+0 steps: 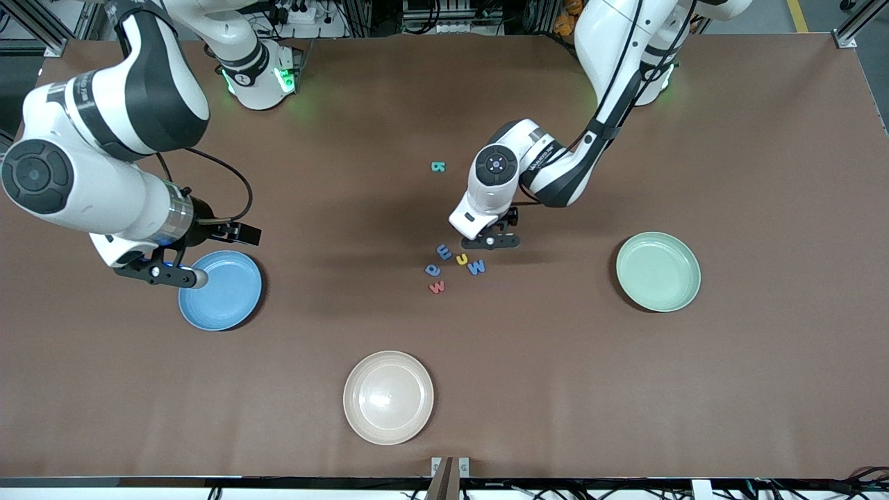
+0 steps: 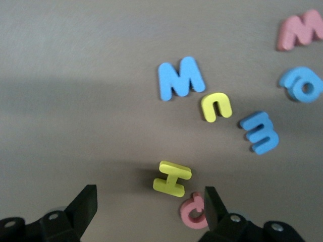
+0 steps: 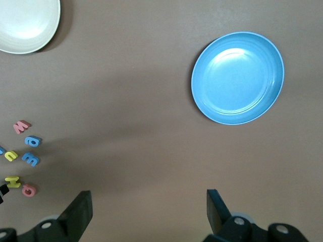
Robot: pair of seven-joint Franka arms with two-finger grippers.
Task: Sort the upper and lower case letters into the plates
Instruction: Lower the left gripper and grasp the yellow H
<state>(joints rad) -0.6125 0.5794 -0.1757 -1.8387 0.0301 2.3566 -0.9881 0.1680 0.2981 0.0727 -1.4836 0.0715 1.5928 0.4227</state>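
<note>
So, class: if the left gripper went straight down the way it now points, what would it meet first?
Probably the flat yellow letter H, lying between the left gripper's open fingers; the small pink letter sits close by one finger, though depth is unclear.

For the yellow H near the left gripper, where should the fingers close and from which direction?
Come straight down from above: the yellow H lies flat on the table. Close the open left gripper across the H's two long bars, probably, keeping clear of the red letter that lies close beside it.
</note>
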